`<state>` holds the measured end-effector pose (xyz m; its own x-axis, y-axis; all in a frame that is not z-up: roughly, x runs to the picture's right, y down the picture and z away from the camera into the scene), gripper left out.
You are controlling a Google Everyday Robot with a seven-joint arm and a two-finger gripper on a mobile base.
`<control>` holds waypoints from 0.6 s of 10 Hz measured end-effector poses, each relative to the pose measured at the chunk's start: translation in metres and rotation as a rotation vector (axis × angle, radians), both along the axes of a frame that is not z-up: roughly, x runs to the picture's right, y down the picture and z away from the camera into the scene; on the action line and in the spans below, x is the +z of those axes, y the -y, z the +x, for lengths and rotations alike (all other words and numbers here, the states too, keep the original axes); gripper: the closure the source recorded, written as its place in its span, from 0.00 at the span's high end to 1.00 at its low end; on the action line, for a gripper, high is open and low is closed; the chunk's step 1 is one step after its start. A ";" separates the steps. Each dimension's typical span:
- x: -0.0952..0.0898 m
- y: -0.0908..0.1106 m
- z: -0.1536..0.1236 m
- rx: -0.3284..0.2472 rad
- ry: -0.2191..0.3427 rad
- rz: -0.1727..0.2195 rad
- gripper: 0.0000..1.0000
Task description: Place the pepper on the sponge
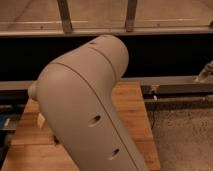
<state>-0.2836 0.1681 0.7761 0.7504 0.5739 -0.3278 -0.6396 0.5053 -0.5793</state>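
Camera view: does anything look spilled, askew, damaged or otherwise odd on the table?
Nothing looks spilled or damaged. The one oddity is the arm: it fills the middle of the view and hides much of the wooden table. The claw is partly in sight, and neither the pepper nor the sponge can be made out.

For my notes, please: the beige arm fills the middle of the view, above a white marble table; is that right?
No: the camera view shows a brown wooden table. The beige arm does fill the middle; the gripper is partly in view.
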 end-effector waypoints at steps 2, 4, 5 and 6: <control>0.008 -0.014 0.004 0.032 -0.002 -0.024 0.80; 0.014 -0.027 0.006 0.056 -0.008 -0.047 0.80; 0.017 -0.033 0.007 0.066 -0.013 -0.059 0.80; 0.020 -0.040 0.007 0.073 -0.016 -0.072 0.80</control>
